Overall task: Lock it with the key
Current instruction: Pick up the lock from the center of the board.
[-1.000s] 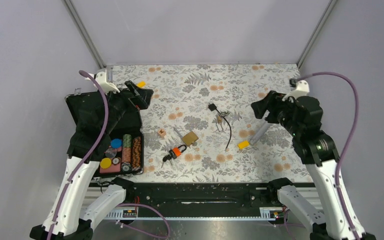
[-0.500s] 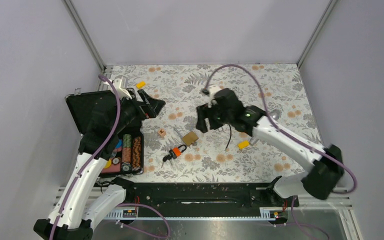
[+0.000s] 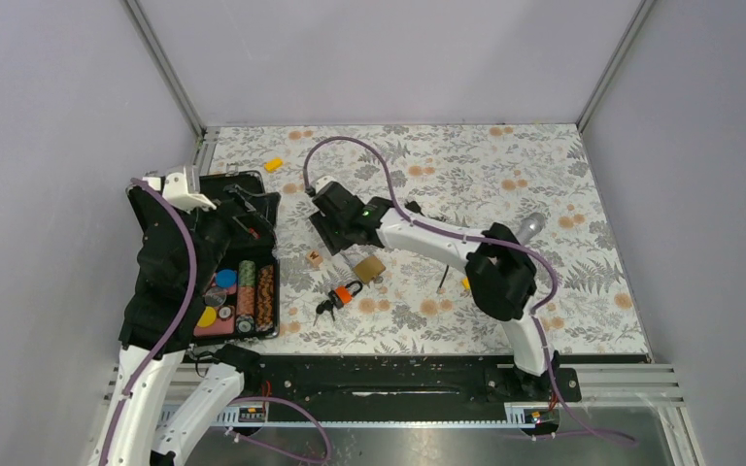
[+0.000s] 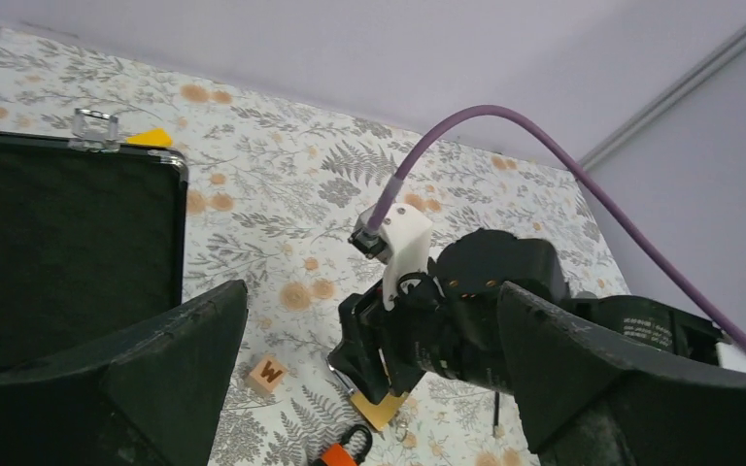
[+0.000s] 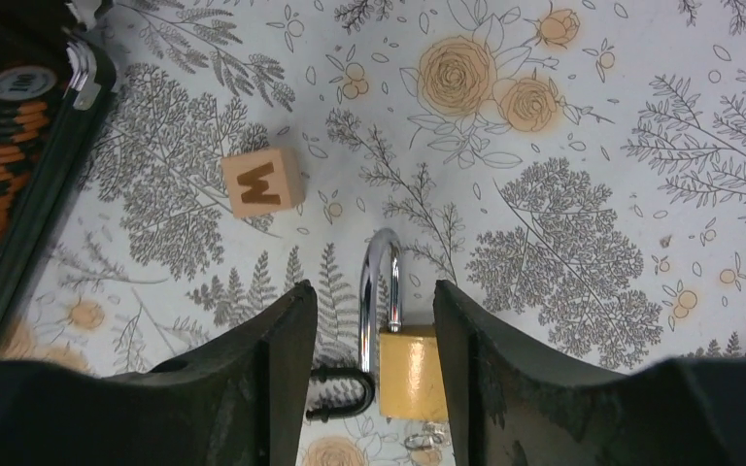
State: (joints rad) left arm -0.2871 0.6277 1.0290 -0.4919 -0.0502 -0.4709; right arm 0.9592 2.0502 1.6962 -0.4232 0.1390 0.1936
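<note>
Right pincer [image 5: 372, 301]: open and holding nothing. Its two dark matte fingers [image 5: 253, 388] are spread to either side of the lock; whether they touch it I cannot tell.
Lock [image 5: 410, 374]: one of two, lying flat on the tabletop between those fingers. The body is square, smooth and brass-coloured. The shiny silver U-shaped shackle points ahead of the tips, with one leg entering the body and the other lying just beside the body's edge.
Second lock [image 3: 343, 294]: orange and black, with keys in it, just left of the first lock. A dark ring shows next to the brass body under the left finger.
Cube [image 5: 262, 182]: one, of pale wood with sharp corners and a brown W on top. It sits ahead and left of the tips, apart from the shackle.
Case [image 5: 44, 209]: one, black and hard-rimmed with a metal latch, beyond the cube to the left. It holds stacks of round striped chips.
Left pincer [image 4: 369, 291]: spread wide and empty, hanging over the case's dark lid, well apart from the lock.
Tabletop [image 3: 544, 175]: flat, printed with grey fronds and orange blooms.
Room: printed surface lies open ahead and right of the right pincer's tips. The left side is hemmed first by the cube, then by the case rim.
</note>
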